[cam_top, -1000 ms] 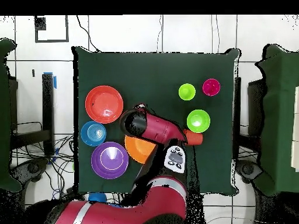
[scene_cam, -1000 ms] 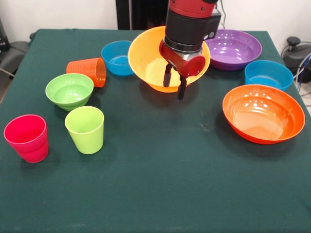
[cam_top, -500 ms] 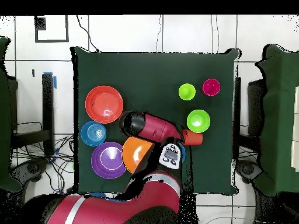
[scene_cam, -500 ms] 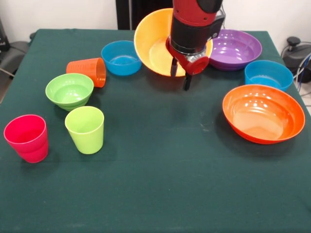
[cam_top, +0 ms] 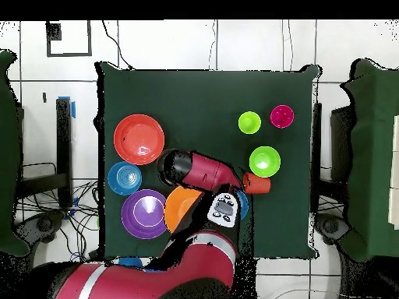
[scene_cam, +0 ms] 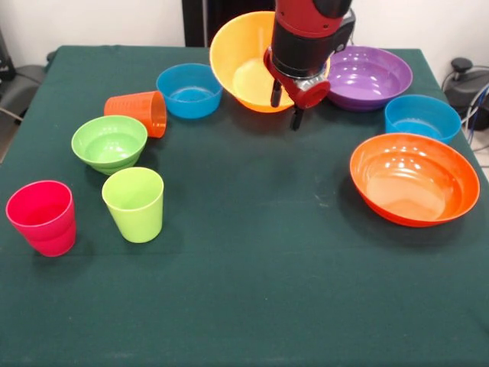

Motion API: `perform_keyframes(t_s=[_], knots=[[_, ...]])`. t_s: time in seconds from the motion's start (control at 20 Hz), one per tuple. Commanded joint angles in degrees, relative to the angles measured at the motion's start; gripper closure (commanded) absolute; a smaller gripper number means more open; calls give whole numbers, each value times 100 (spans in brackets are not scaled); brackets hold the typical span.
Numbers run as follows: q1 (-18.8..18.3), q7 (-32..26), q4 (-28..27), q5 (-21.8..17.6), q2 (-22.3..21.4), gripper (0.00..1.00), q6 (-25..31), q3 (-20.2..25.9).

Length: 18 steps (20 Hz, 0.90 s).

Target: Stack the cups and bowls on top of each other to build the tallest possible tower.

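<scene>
Look left first: your cups (scene_cam: 135,203) stand on the bench (scene_cam: 244,290), far from the arm. In the middle, the big yellow-orange bowl (scene_cam: 241,65) is tipped up, its open side facing you. Your gripper (scene_cam: 286,105) pinches the bowl's rim, holding it just left of the purple bowl (scene_cam: 370,76). The arm comes straight down from above.

Arm (scene_cam: 309,30): glossy red shell over a black cylindrical wrist band, silver ring below. Red rounded head carries gripper (scene_cam: 286,105) with 2 slim black fingers (scene_cam: 276,93). Overhead: red links, grey stripe, white panel.
</scene>
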Motion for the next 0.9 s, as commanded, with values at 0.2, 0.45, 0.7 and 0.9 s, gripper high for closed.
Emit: perform_keyframes(t_s=[0.2,0.45,0.7,0.9], knots=[[-11,560,-173,5,355,0,436,395],[68,637,-192,-21,284,0,587,272],[104,636,-174,-46,121,0,724,201],[120,609,30,-4,-250,0,677,237]])
